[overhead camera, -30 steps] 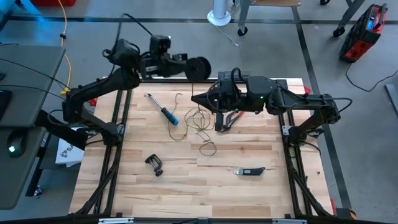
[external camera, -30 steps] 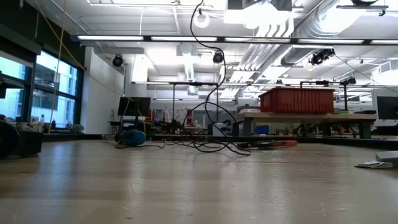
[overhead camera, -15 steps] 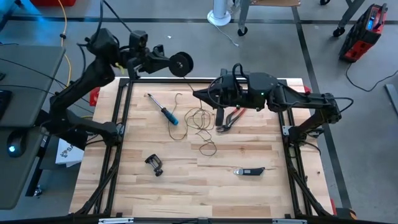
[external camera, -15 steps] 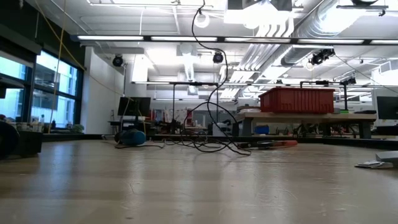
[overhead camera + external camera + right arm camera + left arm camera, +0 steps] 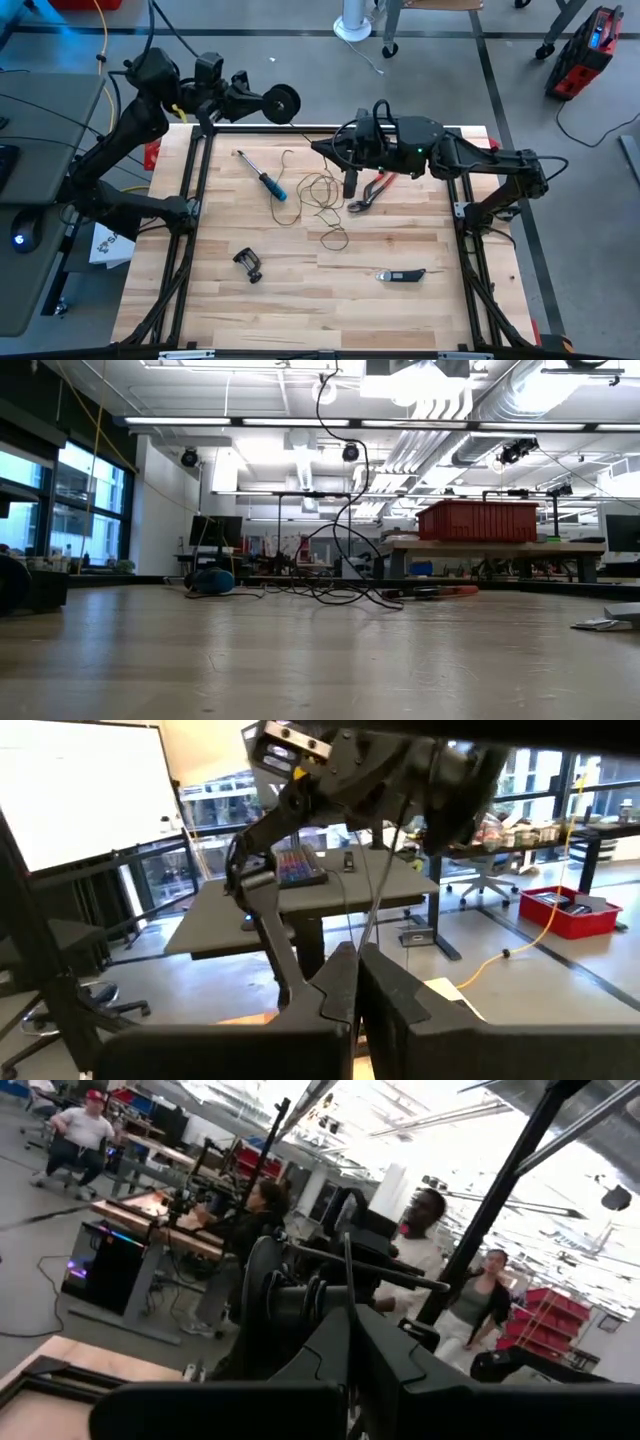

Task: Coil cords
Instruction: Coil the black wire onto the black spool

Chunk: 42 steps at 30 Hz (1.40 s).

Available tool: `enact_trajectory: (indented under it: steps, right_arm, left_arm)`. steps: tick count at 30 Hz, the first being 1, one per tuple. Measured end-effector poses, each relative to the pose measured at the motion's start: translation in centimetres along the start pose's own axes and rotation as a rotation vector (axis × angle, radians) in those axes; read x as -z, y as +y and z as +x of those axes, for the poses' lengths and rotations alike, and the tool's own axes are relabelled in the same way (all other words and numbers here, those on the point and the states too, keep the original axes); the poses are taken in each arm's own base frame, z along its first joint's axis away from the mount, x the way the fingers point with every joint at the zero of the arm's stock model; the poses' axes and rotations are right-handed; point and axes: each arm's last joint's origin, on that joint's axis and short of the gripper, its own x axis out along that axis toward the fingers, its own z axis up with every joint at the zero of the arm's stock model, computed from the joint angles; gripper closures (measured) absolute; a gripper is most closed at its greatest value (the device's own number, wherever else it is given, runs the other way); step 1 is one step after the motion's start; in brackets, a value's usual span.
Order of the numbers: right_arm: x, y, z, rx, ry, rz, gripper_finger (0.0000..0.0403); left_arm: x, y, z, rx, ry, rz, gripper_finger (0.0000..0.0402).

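Pale butcher-block planks make up the worktop [image 5: 300, 300], framed in black rails on a grey workshop floor. Seen from above, the left claw [image 5: 262, 103] is raised beyond the worktop's far edge at about eleven o'clock, its fingers pressed together on the small round black reel [image 5: 284, 104], which stands on edge just past the rail. In the left wrist view the same reel [image 5: 262, 1315] sits right ahead of the closed fingers [image 5: 330, 1350], with several people in the room behind.

The right claw [image 5: 322, 152] hangs over the far middle of the worktop at roughly twelve o'clock, fingers shut; the right wrist view shows its fingertips [image 5: 345, 980] meeting around a thin line of the hair-thin dark cord [image 5: 322, 200] running up from them. Most of that cord lies in loose, tangled loops at the worktop's centre, trailing toward six o'clock.

A blue-handled screwdriver [image 5: 262, 178] lies at ten o'clock of the tangle. Red-handled pliers [image 5: 368, 192] rest at about two o'clock of the loops, just under the right arm. A small black clamp [image 5: 248, 264] lies near seven o'clock, and a dark folding knife [image 5: 402, 275] near five o'clock.
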Motion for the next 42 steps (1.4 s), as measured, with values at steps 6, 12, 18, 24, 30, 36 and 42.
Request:
enact_trajectory:
  steps: [6,12,18,24,30,36,42]
  right_arm:
    - [0.8,-0.9,0.1,0.014,0.088,0.018,0.0327]
    - [2.0,-2.0,0.2,0.084,0.201,0.036,0.0254]
    - [3.6,-2.1,2.1,0.096,0.247,-0.038,0.0236]
    - [5.8,-2.4,5.5,0.102,0.229,-0.101,0.0236]
    - [7.7,-4.0,8.6,0.113,0.178,-0.039,0.0235]
    - [8.4,-5.2,10.0,0.066,0.145,0.045,0.0235]
    - [8.7,-6.1,10.5,0.003,0.135,0.093,0.0235]
  left_arm:
    - [-0.3,-0.4,-0.2,0.003,-0.030,0.065,0.0401]
    - [-0.4,-0.4,-0.3,0.005,-0.033,0.149,0.0401]
    - [-0.4,-0.6,-0.2,0.024,-0.029,0.158,0.0401]
    - [-0.4,-1.2,0.1,0.067,-0.048,0.170,0.0401]
    - [-0.3,-1.4,0.2,0.077,-0.045,0.167,0.0401]
    - [-0.3,-1.4,0.2,0.077,-0.044,0.166,0.0401]
    - [-0.3,-1.4,0.2,0.078,-0.043,0.167,0.0401]
